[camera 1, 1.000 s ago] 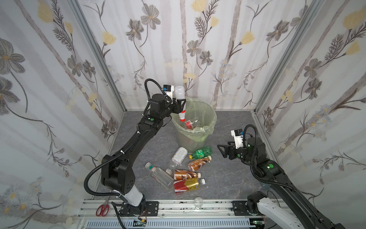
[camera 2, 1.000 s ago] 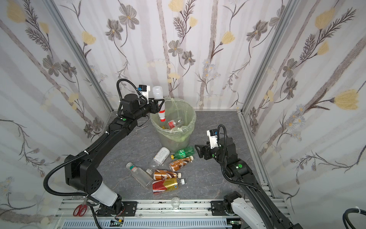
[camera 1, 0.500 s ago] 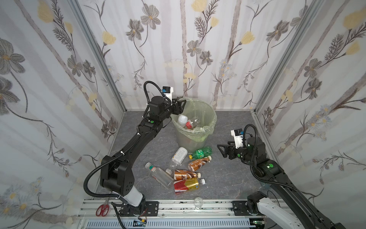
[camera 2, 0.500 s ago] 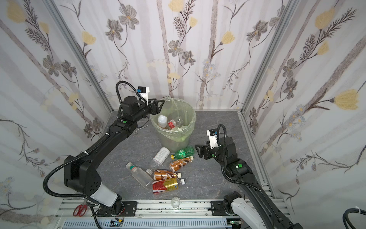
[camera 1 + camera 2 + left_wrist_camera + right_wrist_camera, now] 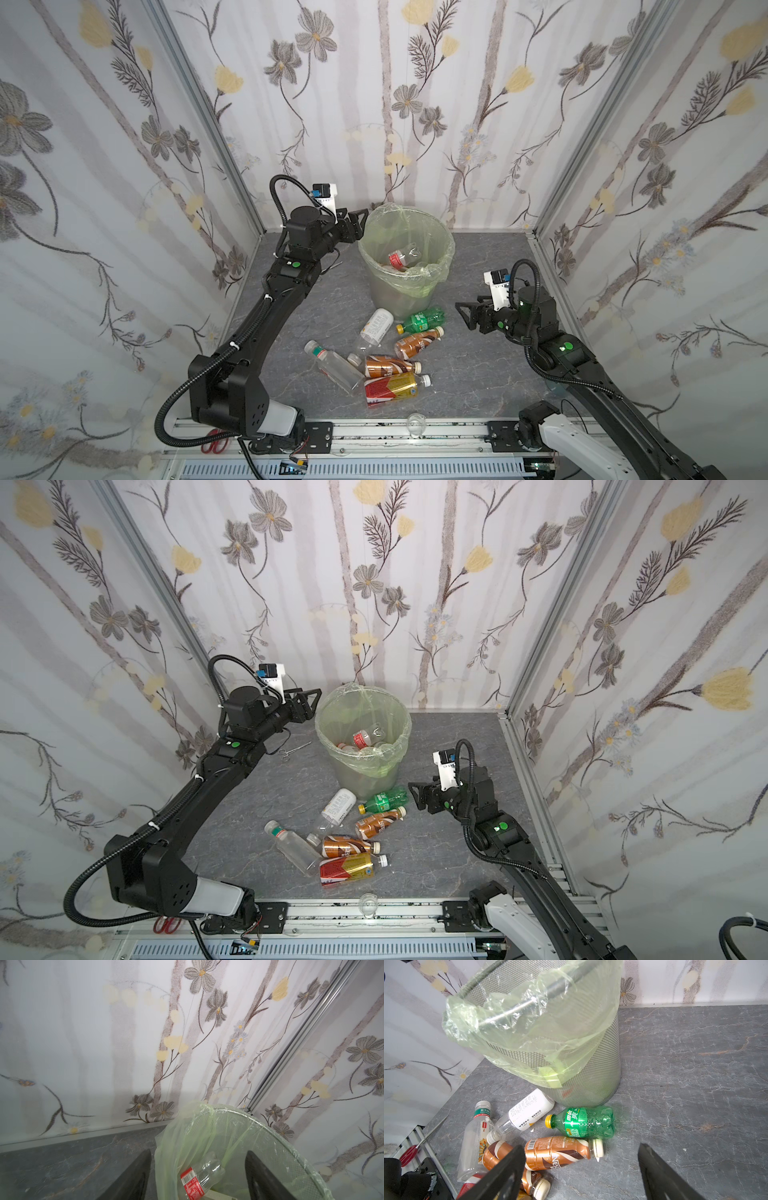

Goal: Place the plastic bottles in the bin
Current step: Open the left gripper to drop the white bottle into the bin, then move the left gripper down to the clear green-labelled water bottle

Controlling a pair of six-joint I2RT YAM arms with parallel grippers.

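Nearest me, six plastic bottles (image 5: 388, 366) lie loose on the worktop (image 5: 478, 374). The red-gold bottle (image 5: 390, 389) is foremost and the green bottle (image 5: 424, 319) rearmost, at the foot of the bin (image 5: 395, 293).

My next pick turns on that green bottle. The right end effector (image 5: 466, 313) hangs just beside it, above the worktop, jaws wide apart and empty. The bottle lies flat, base toward that end effector and yellow cap pointing away, so its long axis runs across my line of reach. In the right wrist view the jaws open along the same line as the bottle's length. I judge I must roll the wrist to close across the body rather than end to end. A brown bottle (image 5: 417, 341) lies just beside it on the near side, so I would come down from above.

Farther back, the bin holds a clear red-labelled bottle (image 5: 401, 258) and seemingly others, though the bag hides the count.

Farthest, the left end effector (image 5: 359, 224) hovers at the bin's rim, jaws parted and holding nothing, well apart from the heap. The right arm is plainly the nearer.
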